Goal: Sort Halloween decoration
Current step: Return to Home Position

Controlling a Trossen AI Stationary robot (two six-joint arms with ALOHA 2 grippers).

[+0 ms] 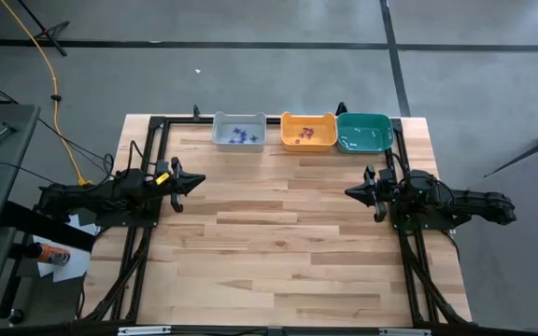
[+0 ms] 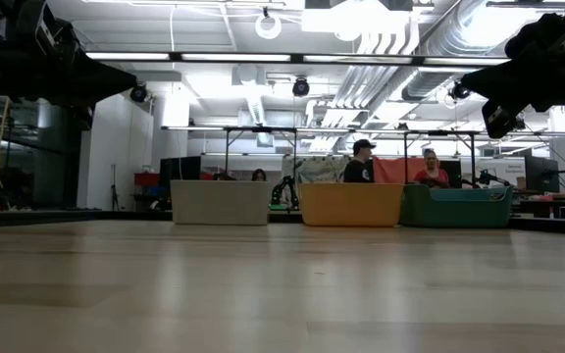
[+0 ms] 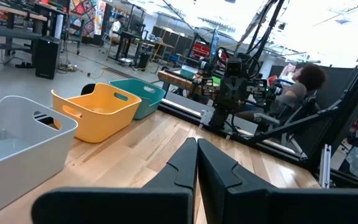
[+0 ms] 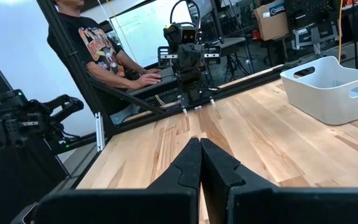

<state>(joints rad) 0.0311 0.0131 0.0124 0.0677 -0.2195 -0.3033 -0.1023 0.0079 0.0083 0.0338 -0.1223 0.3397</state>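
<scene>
So, your left hand [image 1: 197, 181] is hovering at the left edge of the pale plank desk [image 1: 278, 252] with its dark fingers pinched tight together. Your right hand [image 1: 350, 191] is facing it, also squeezed closed. Tiny purple trinkets [image 1: 241, 136] are lying in the boxy grey plastic bin [image 1: 219, 131], and reddish trinkets [image 1: 304, 136] in the orange bin [image 1: 286, 131] beside the teal bin [image 1: 388, 131].

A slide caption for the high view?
Left gripper and right gripper shut, far apart; trinkets in grey bin and orange bin.
</scene>
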